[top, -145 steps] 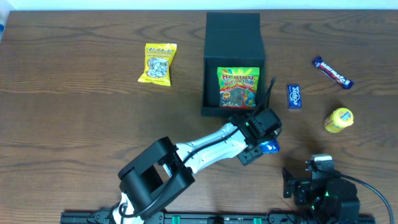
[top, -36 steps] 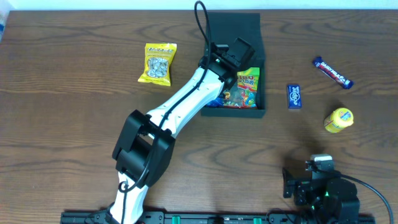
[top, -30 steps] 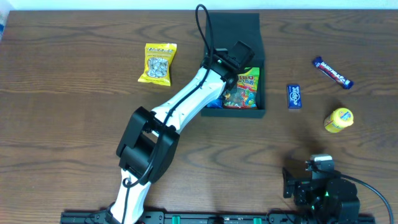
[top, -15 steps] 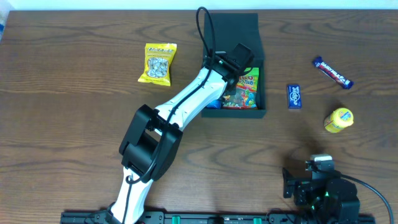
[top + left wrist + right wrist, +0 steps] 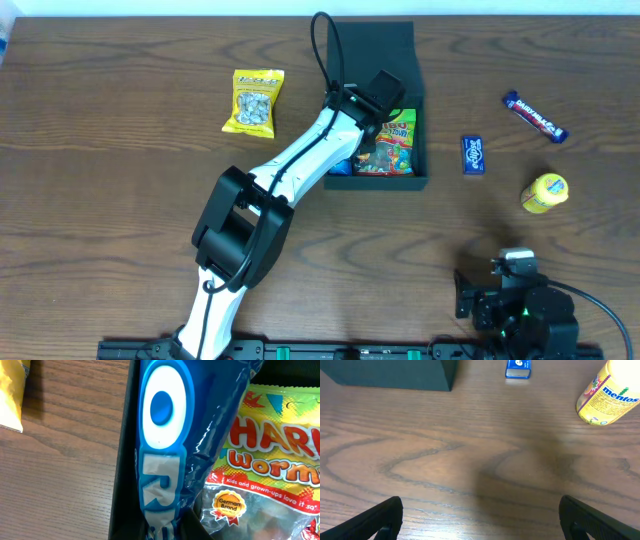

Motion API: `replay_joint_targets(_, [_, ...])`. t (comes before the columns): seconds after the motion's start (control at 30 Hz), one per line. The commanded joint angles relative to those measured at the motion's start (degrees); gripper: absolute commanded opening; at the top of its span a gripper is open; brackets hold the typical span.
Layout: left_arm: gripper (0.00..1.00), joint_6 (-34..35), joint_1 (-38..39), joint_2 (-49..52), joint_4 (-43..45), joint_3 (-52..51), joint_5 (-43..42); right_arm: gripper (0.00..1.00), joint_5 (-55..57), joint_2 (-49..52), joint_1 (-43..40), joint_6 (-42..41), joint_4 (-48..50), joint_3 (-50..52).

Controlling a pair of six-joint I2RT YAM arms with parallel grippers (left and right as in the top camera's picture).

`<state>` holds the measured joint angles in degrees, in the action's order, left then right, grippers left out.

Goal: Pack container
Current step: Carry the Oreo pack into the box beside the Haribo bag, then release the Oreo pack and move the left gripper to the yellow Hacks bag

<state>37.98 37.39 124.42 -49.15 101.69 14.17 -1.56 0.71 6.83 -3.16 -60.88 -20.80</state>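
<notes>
The container (image 5: pixel 373 45) is a dark square box lying open at the table's far middle, and its left wall (image 5: pixel 125 460) shows as a thin strip in the left wrist view. A colourful gummy packet (image 5: pixel 398 140) (image 5: pixel 270 460) lies inside on the right. My left gripper (image 5: pixel 358 143) (image 5: pixel 161 530) reaches into the box, shut on the lower end of a blue snack packet (image 5: pixel 165 425) that stretches along the left wall. My right gripper (image 5: pixel 500 275) (image 5: pixel 481 520) rests open at the near right with only bare wood between its fingers.
A yellow nut packet (image 5: pixel 257 101) lies left of the box. To its right are a small blue packet (image 5: pixel 473 154) (image 5: pixel 518 369), a purple chocolate bar (image 5: pixel 535 116) and a yellow Mentos tub (image 5: pixel 545 192) (image 5: pixel 610 395).
Several seconds ago the left gripper held the blue packet in front of the box; it has carried it inside. Over the last second it barely shifted. The right arm is still.
</notes>
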Motion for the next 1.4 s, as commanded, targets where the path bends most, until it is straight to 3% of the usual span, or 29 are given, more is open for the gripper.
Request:
replay_joint_targets(0.0, [0.06,1.0,-0.5,0.9,-0.6,0.7,1.9,0.99,-0.2,-0.3,-0.5,0.7,-0.4,0.4])
replay_joint_targets(0.3, [0.28,1.0,-0.5,0.9,-0.6,0.7,1.9,0.99,-0.2,-0.3,-0.5,0.7,-0.4,0.4])
replay_joint_targets(0.57, [0.3,1.0,-0.5,0.9,-0.6,0.7,1.9,0.99,-0.2,-0.3,-0.5,0.7,-0.4,0.4])
replay_joint_targets(0.8, [0.4,0.3,0.0,-1.4,-1.6,0.7,1.9,0.99,-0.2,-0.3,-0.5,0.7,-0.4,0.4])
replay_joint_targets(0.93, [0.38,-3.0,0.5,-6.0,-3.1,0.7,2.1,0.99,-0.2,-0.3,-0.5,0.7,-0.4,0.4])
replay_joint_targets(1.1, [0.54,-5.7,0.9,-15.3,-8.9,0.7,2.6,0.99,-0.2,-0.3,-0.5,0.7,-0.4,0.4])
replay_joint_targets(1.2, [0.58,-7.0,0.9,-20.2,-12.3,0.7,3.4,0.99,-0.2,-0.3,-0.5,0.7,-0.4,0.4])
replay_joint_targets(1.37, [0.74,-7.7,0.1,-26.3,-19.5,0.7,10.1,0.99,-0.2,-0.3,-0.5,0.7,-0.4,0.4])
